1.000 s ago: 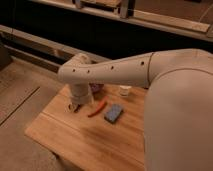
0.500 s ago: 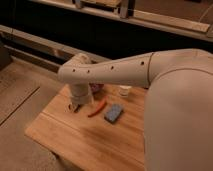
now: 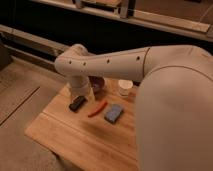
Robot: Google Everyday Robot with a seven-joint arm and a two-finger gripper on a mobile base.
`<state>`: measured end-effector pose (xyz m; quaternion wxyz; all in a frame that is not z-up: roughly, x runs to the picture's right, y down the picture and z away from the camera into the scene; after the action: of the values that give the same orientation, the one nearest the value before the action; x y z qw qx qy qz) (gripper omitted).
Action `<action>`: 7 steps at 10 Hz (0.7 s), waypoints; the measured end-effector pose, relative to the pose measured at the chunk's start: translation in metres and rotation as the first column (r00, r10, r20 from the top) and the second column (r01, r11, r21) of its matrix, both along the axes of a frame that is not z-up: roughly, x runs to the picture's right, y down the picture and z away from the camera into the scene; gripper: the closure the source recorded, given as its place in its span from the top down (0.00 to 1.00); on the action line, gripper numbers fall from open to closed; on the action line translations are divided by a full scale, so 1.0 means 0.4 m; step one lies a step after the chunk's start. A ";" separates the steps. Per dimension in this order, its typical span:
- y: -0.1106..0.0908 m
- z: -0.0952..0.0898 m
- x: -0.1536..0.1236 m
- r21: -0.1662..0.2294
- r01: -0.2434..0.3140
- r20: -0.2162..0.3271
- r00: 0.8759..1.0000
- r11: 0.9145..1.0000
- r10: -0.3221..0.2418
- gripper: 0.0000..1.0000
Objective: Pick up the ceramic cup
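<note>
A small white ceramic cup (image 3: 125, 87) stands upright near the far edge of a wooden counter (image 3: 75, 136), close to where the robot's large pale body hides the counter's right side. Nothing touches the cup. It stands where it stood a second ago, and nothing else on the counter has shifted in that time, so the pick-up appears not to have begun

Just left of the cup, also by the far edge, sits a wider dark reddish bowl (image 3: 97, 84), partly covered by the arm. Nearer the middle of the counter lie a slender red object (image 3: 97, 108) and, to its right, a flat blue block (image 3: 114, 113). A small dark object (image 3: 77, 104) lies toward the far left corner

The arm reaches from the robot's body on the right, running leftward above the far edge, past the cup and the bowl. It bends sharply at a rounded joint over the far left corner and drops toward the counter. The gripper (image 3: 80, 97) hangs at the end of that drop, well above the small dark object and beside the bowl, well apart from the cup. The pose differs slightly from the one held half a second ago: the arm is moving. The jaws are partly open and hold nothing. To reach the cup, the gripper would probably need to travel right along the far edge, past the bowl
</note>
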<state>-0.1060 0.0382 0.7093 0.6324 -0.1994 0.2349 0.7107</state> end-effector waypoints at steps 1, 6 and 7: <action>-0.027 0.001 0.009 0.014 -0.035 -0.027 0.999 0.999 0.036 0.65; -0.061 0.017 0.148 0.005 -0.201 -0.117 0.973 0.980 0.200 0.65; -0.060 0.019 0.183 0.001 -0.230 -0.130 0.965 0.973 0.229 0.65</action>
<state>-0.0330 0.0142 0.7170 0.5279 -0.1834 0.2558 0.7889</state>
